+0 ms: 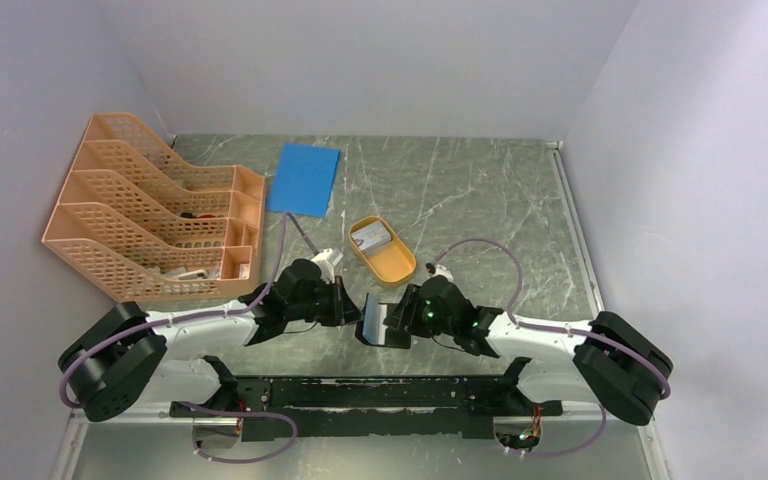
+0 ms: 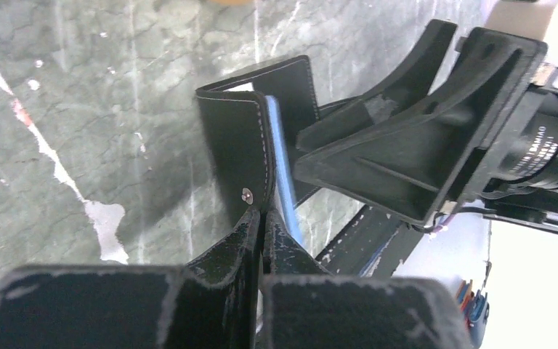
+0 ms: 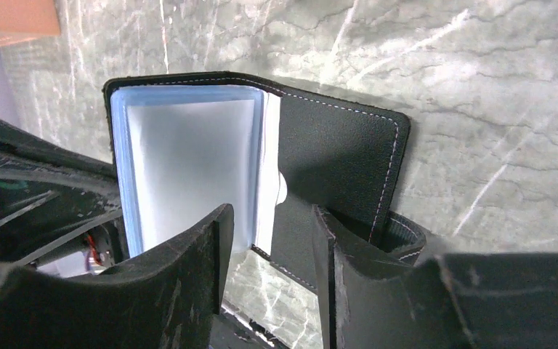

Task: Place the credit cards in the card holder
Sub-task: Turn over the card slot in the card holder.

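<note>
The black card holder (image 1: 384,326) hangs open just above the table between my two arms. My left gripper (image 2: 263,214) is shut on the edge of its front cover (image 2: 232,138), beside a small metal snap. In the right wrist view the card holder (image 3: 334,145) faces me, and its bluish clear pockets (image 3: 189,160) look blank. My right gripper (image 3: 269,218) stands open, one fingertip before the pockets and one before the black cover, with nothing pinched. The pale credit cards (image 1: 368,236) lie in the orange dish (image 1: 397,268), behind the grippers.
A large blue sheet (image 1: 304,178) lies flat at the back of the table. An orange mesh file rack (image 1: 150,215) fills the left side. Grey walls close in the table on three sides.
</note>
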